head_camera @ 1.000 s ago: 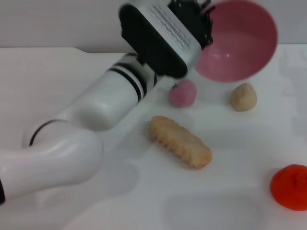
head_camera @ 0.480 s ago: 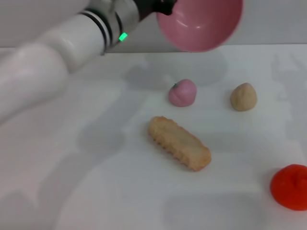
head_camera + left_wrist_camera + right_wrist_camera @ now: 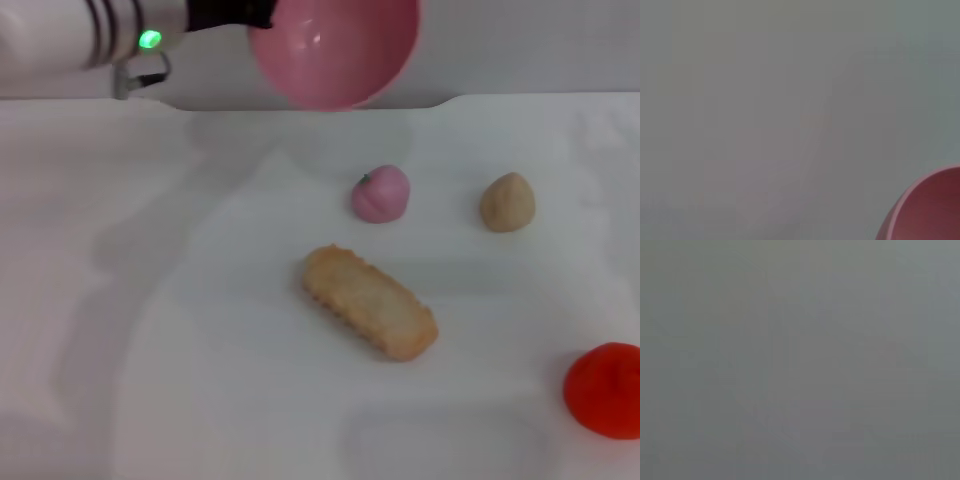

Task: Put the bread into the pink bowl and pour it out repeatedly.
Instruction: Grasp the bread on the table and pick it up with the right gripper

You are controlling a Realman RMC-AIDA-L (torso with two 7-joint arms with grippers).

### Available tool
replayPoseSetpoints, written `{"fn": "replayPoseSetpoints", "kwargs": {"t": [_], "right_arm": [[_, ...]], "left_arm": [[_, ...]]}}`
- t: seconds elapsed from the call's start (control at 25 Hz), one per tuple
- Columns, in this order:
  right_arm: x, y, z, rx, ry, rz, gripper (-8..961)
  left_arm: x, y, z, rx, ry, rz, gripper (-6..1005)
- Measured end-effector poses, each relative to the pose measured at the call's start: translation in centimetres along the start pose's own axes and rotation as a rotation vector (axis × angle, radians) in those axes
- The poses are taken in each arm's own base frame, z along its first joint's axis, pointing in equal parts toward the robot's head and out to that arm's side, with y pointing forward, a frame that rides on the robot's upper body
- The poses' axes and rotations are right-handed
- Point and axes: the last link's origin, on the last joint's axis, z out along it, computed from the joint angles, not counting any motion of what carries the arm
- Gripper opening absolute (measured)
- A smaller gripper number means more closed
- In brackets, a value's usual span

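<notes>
— One pink bowl: where?
— Twelve o'clock, raised, tilted, clamped at its rim by the left gripper.
— Bread?
— Centre of the table, tan side up; peach-like fruit at its twelve.

Open tabletop across the whole left half and the near edge, nothing lying there. Bread lying diagonally at centre, clear gaps on all sides; pink fruit just beyond its far end and beige lump further right, apart from each other with a passable gap between, orange-red blob alone at the near right edge. Overhead at far centre-left, pink bowl held aloft on its side by left pincer, blocking approach from above there; low space beneath it free.
</notes>
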Motion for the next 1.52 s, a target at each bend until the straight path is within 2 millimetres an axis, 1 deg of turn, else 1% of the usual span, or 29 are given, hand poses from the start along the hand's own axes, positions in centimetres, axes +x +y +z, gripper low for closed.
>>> {"fn": "replayPoseSetpoints", "kwargs": {"t": [0.16,0.32,0.36,0.48,0.64,0.76,0.96,1.08,1.28,1.36,1.4,1.52], "right_arm": [[1.3,-0.6,1.4,0.002,0.147,0.047,433],[2.3,-0.6,3.1,-0.024,0.331,0.05,432],[2.3,-0.5,3.6,-0.039,0.377,0.048,432],[2.0,0.7,4.8,-0.103,0.516,0.022,432],[1.0,2.8,5.7,-0.23,0.719,-0.09,433],[0.4,4.7,5.2,-0.385,0.898,-0.143,433],[-1.8,7.9,3.9,-0.711,1.093,-0.077,432],[-3.1,9.4,3.1,-0.838,1.17,-0.075,439],[-4.9,11.9,1.8,-1.027,1.239,-0.061,467],[-4.8,12.5,1.6,-1.056,1.266,-0.053,478],[-4.8,12.5,1.6,-1.056,1.266,-0.053,484],[-3.8,13.4,1.3,-1.084,1.294,-0.058,501]], "left_arm": [[-0.3,-2.4,-1.6,-0.04,-0.112,-0.042,46],[-1.1,-3.7,-2.8,-0.053,-0.174,-0.059,46],[-1.4,-3.9,-3.1,-0.053,-0.187,-0.064,46],[-2.4,-4.2,-3.5,-0.051,-0.208,-0.078,46],[-2.9,-4.6,-3.8,-0.041,-0.22,-0.069,46],[-3.0,-5.2,-4.0,-0.024,-0.225,-0.06,46],[-3.2,-5.9,-4.3,0.002,-0.227,-0.044,46],[-3.4,-6.0,-4.3,0.008,-0.223,-0.036,46],[-3.5,-6.1,-4.3,0.011,-0.216,-0.028,46],[-3.3,-6.1,-4.2,0.01,-0.214,-0.022,46],[-3.2,-6.0,-4.2,0.009,-0.213,-0.018,46],[-3.1,-6.0,-4.2,0.007,-0.211,-0.008,46]]}}
